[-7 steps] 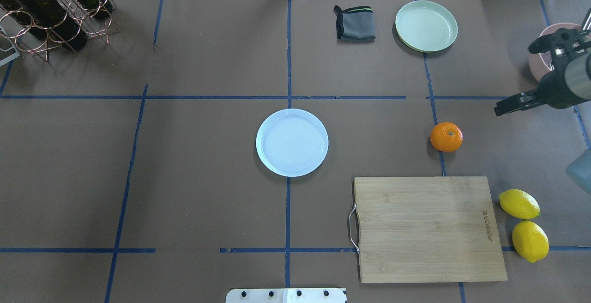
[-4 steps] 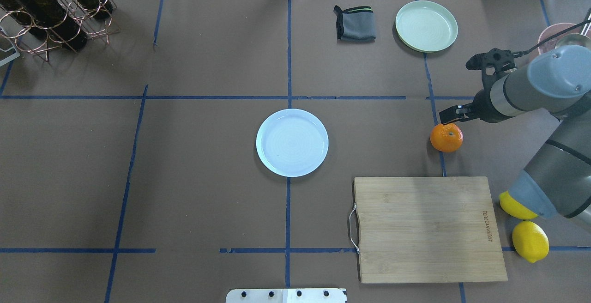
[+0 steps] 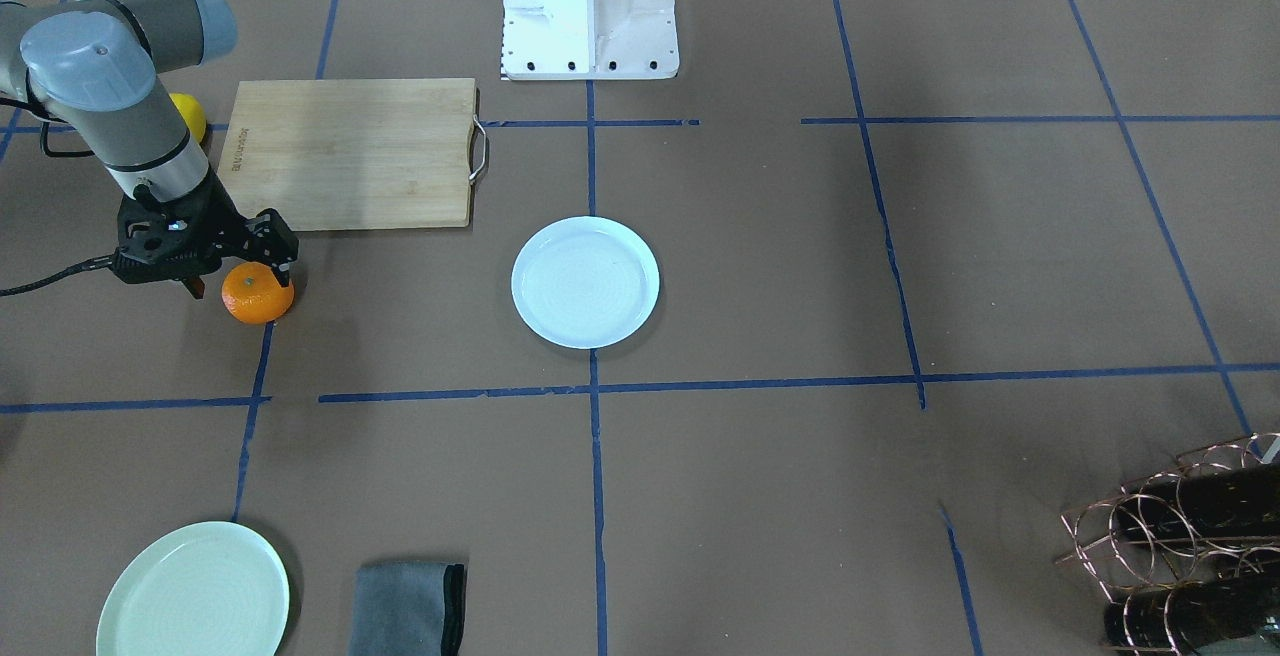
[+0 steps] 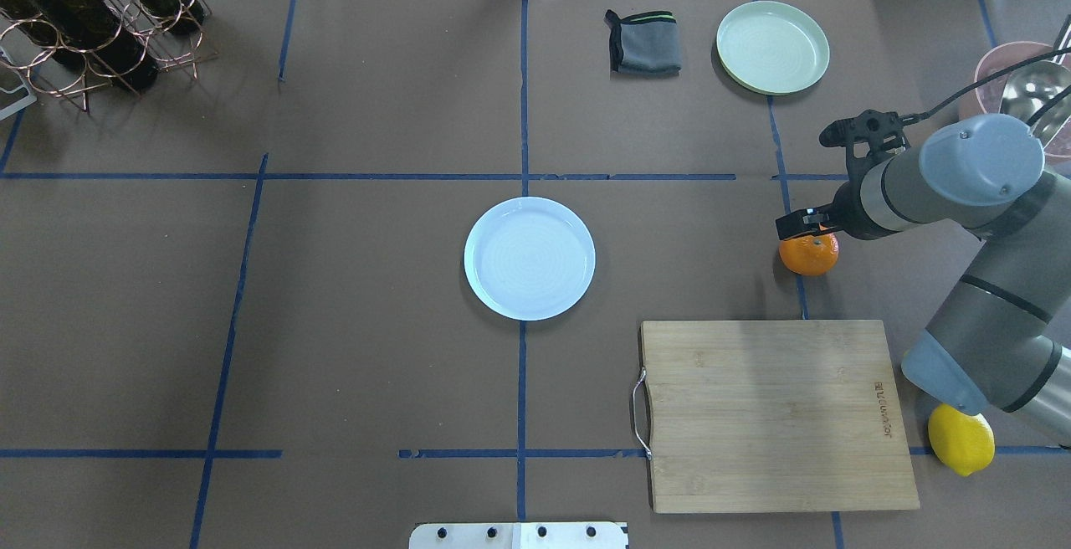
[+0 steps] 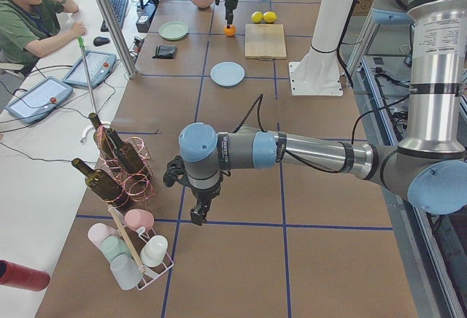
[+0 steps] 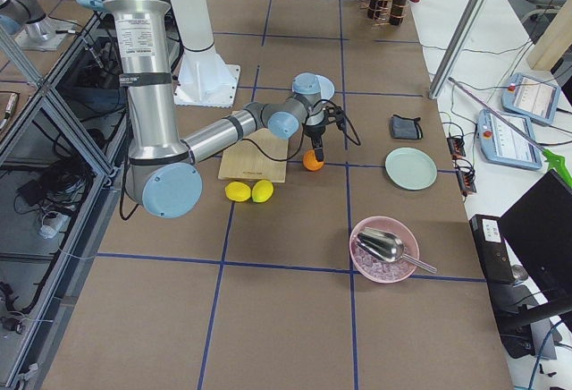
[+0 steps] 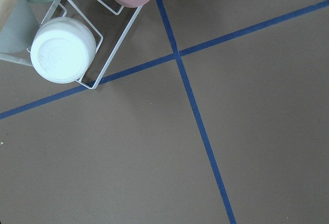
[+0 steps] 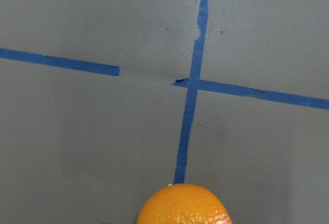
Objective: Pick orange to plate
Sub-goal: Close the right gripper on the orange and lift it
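White plate [image 4: 530, 258] lies well apart from the orange [image 4: 809, 256] (right gripper [image 3: 240, 278] spread over it).

Only an engraved mark on the cutting board [image 4: 782, 415], unreadable.

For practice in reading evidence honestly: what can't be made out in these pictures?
- Right gripper touching the orange or not: overhead, its wrist covers the fingers.
- Orange's lower part: right wrist view, cut by the bottom edge.
- Left gripper open or shut: only the left side view shows it.
- One lemon: overhead, under the right arm.
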Motion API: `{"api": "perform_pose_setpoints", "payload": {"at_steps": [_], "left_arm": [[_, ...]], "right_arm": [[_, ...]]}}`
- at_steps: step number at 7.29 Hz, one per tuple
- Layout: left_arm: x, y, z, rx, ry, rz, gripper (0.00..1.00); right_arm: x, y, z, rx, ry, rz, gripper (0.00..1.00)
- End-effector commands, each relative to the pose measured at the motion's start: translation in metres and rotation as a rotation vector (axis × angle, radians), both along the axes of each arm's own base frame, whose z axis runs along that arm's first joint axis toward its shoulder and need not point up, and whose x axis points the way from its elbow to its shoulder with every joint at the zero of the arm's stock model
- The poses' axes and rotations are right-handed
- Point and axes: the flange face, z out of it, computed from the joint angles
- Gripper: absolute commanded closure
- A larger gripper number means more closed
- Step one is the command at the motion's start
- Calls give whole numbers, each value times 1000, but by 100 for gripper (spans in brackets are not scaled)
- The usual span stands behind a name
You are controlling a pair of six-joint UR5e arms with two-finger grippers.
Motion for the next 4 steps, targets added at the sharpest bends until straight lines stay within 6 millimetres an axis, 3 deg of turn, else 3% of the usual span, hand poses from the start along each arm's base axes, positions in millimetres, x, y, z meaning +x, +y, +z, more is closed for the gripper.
{"api": "perform_pose_setpoints", "payload": {"at_steps": [1,4], "left_arm": [[0,0,0,-1,0,0,0],[0,0,2,-4,0,0,0]], "right_arm": [[-9,4,6,5,18,-5,0],[-22,7,22,2,56,-11,0]]}}
